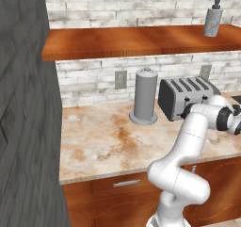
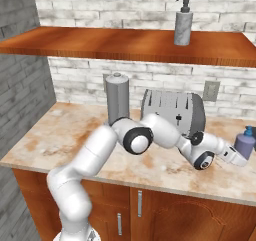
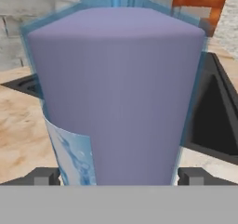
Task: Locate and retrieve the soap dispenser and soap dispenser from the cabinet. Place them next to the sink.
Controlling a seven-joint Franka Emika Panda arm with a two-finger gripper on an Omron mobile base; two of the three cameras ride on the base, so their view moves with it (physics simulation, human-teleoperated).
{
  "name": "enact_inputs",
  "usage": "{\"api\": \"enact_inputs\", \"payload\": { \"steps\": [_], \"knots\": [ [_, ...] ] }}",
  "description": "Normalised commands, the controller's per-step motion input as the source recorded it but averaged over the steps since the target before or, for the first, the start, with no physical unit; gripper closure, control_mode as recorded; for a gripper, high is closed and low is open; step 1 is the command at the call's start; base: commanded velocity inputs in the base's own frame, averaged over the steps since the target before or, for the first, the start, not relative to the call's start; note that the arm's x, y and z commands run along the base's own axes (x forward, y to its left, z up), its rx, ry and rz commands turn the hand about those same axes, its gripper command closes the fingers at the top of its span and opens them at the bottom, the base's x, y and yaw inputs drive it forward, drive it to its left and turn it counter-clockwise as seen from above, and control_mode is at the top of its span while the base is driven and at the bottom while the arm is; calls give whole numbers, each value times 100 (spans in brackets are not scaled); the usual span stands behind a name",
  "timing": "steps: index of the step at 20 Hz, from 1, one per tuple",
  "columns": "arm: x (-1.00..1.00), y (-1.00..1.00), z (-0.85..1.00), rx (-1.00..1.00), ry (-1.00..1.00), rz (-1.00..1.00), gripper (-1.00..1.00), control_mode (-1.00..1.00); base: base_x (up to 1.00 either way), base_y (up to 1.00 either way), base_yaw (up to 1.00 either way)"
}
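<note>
Left base view: the speckled grey soap dispenser [image 1: 213,18] with black pump stands upright on the reddish shelf [image 1: 117,41], above the toaster [image 1: 186,97]; right base view: the blue-purple soap dispenser [image 2: 245,142] stands on the marble counter [image 2: 65,130] right of the toaster, about midway between the wall and the counter's front edge; hand view: its purple body (pale label low) sits between the spread fingertips [image 3: 45,176] of the gripper [image 3: 118,176].

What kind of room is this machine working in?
It looks like a kitchen, computer-rendered: a toaster stands on a stone-look counter against a white brick wall, with wooden drawers below and a soap dispenser on a wooden shelf.
</note>
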Motion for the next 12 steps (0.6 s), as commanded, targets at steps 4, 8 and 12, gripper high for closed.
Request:
{"api": "enact_inputs", "payload": {
  "steps": [4, 8, 12],
  "knots": [
    [-25, 19, 0, 6, 0, -9, -100, -100, 0, 0, 0],
    [-30, 25, -1, 5, 0, -8, -100, -100, 0, 0, 0],
    [-16, 30, -7, 6, -7, -3, -100, -100, 0, 0, 0]
  ]
}}
